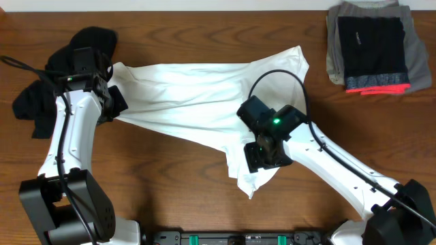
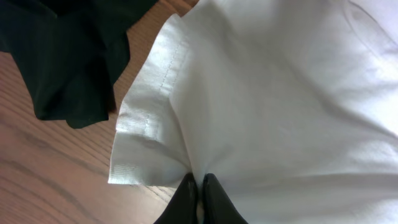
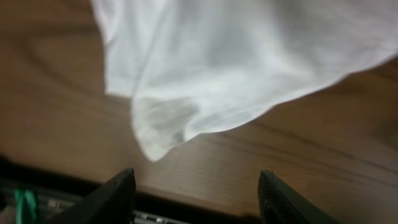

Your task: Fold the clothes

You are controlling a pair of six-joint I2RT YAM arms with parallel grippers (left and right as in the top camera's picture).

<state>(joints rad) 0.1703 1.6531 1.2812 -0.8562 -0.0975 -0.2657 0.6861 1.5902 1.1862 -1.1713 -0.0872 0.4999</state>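
We find the T-shirt (image 1: 204, 88) spread across the centre of the table (image 1: 170, 190). A crumpled garment (image 1: 30, 105) lies at upper left, just beside its sleeve. A folded stack (image 1: 375, 47) sits at upper right, well apart.

It looks like a robotics lab bench. A bare wood-grain table (image 1: 170, 177) fills the overhead view. A left arm (image 1: 71, 129) and a right arm (image 1: 340, 170), white with black bases, stand at its lower edge, and a black cable (image 1: 279, 71) loops loose. A white T-shirt (image 1: 197, 88) sprawls mid-frame, and folded clothes (image 1: 371, 47) sit stacked at upper right.
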